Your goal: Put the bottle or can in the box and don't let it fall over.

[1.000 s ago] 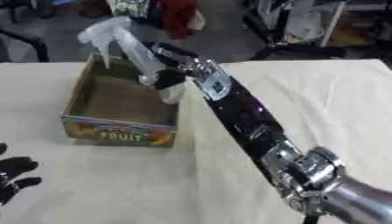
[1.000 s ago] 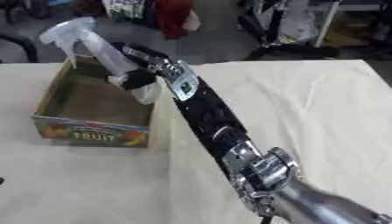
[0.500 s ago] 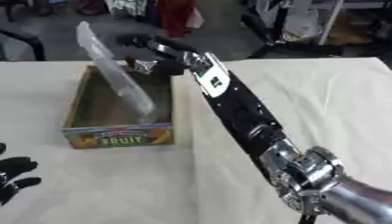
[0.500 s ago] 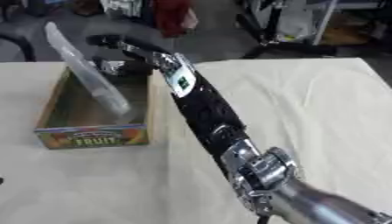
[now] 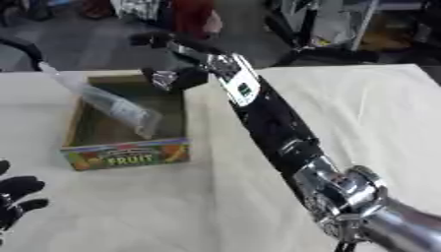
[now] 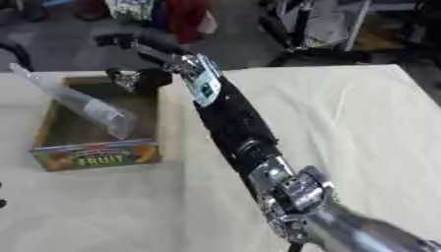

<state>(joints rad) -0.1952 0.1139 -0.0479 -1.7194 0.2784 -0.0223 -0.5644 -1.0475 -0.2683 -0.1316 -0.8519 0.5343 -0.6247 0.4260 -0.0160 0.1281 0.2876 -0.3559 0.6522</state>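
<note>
We observed the right hand [image 5: 168, 54] above the far right corner of the box [image 5: 129, 153], fingers spread and holding nothing. The clear bottle [image 5: 108, 104] leaned at a shallow slant inside the box, neck over the far left rim. The left hand [image 5: 15, 199] rested open, lower left.

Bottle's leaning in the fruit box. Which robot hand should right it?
Right robot hand: it is open above the box beside the tilted bottle. The left robot hand sits idle at the lower left corner.
</note>
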